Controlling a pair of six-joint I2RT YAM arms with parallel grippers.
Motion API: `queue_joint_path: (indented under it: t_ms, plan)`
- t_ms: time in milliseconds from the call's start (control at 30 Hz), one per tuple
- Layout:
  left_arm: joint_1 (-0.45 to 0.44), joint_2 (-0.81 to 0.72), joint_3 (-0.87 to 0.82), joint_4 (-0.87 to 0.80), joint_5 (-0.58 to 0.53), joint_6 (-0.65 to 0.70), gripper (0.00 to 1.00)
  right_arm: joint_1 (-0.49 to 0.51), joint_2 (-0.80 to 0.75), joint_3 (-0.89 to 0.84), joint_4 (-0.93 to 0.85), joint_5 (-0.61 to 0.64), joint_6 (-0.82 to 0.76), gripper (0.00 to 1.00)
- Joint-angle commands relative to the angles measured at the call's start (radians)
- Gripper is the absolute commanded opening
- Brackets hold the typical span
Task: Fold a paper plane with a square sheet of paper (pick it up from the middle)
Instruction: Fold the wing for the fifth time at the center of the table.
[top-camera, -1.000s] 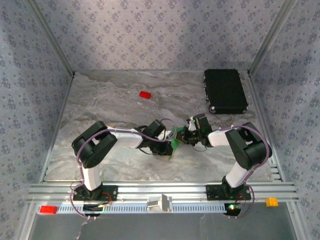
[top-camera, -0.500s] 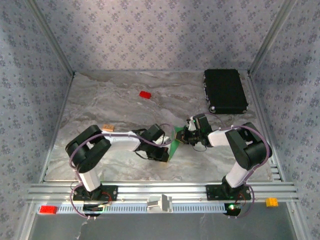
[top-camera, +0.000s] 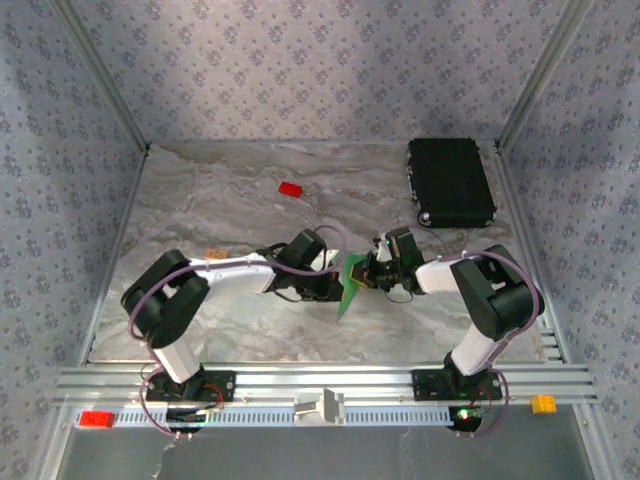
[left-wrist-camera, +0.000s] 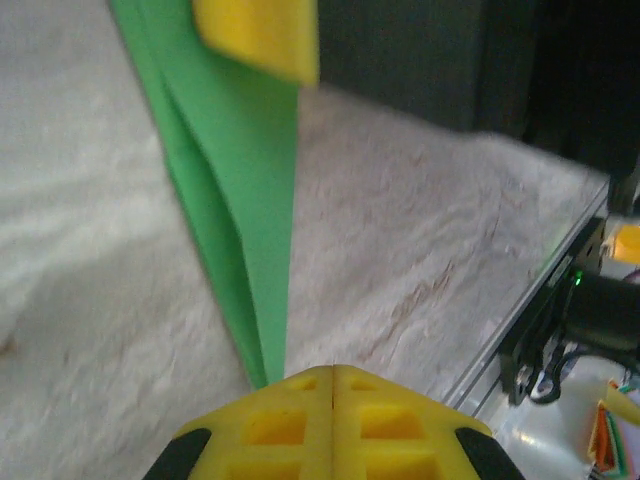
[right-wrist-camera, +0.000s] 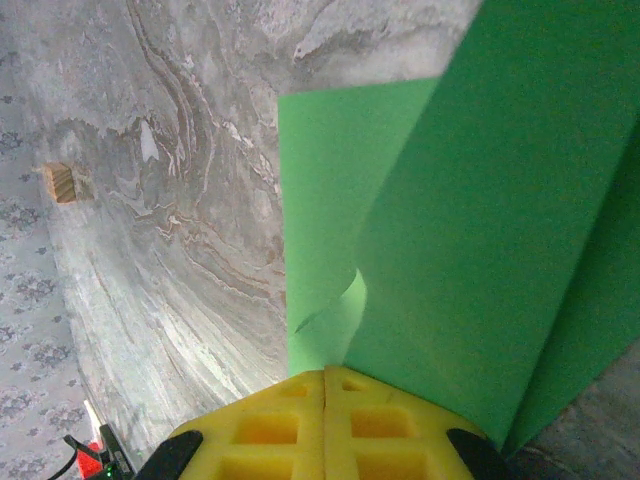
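The green sheet of paper (top-camera: 349, 283), folded into a slim tapering paper plane shape, stands on edge above the table between the two grippers. My right gripper (top-camera: 368, 277) is shut on its upper end; in the right wrist view the paper (right-wrist-camera: 480, 200) rises straight out of the shut yellow fingertips (right-wrist-camera: 325, 375). My left gripper (top-camera: 335, 282) is shut right beside the paper's lower part. In the left wrist view the narrow end of the paper (left-wrist-camera: 250, 200) runs down just left of the shut left gripper (left-wrist-camera: 332, 372), not into its seam. A yellow finger of the right gripper (left-wrist-camera: 255, 35) shows at the top.
A small red block (top-camera: 290, 189) lies at the back centre and a black case (top-camera: 450, 180) at the back right. A small tan block (top-camera: 215, 255) sits on the table just behind the left arm. The metal rail (top-camera: 320, 380) runs along the near edge.
The left arm has moved, uncovering the tan block. Its gripper has slid up along the paper. The right gripper has held still.
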Motion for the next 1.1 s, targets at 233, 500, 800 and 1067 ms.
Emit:
queue_joint_path:
  t_ms: [233, 500, 800, 1067]
  plan:
    - [0.006, 0.163, 0.132, 0.033, -0.017, -0.024, 0.00, 0.004, 0.024, -0.025, -0.110, 0.113, 0.006, 0.07]
    - [0.011, 0.224, 0.068, 0.015, -0.040, -0.022, 0.00, 0.001, 0.004, -0.021, -0.096, 0.093, 0.020, 0.07]
    - [0.009, 0.155, -0.088, 0.039, 0.050, 0.024, 0.00, -0.041, -0.193, 0.087, -0.317, 0.121, -0.065, 0.10]
    - [0.013, 0.133, -0.097, 0.042, 0.053, 0.036, 0.00, 0.017, -0.256, 0.066, -0.313, 0.098, -0.098, 0.10]
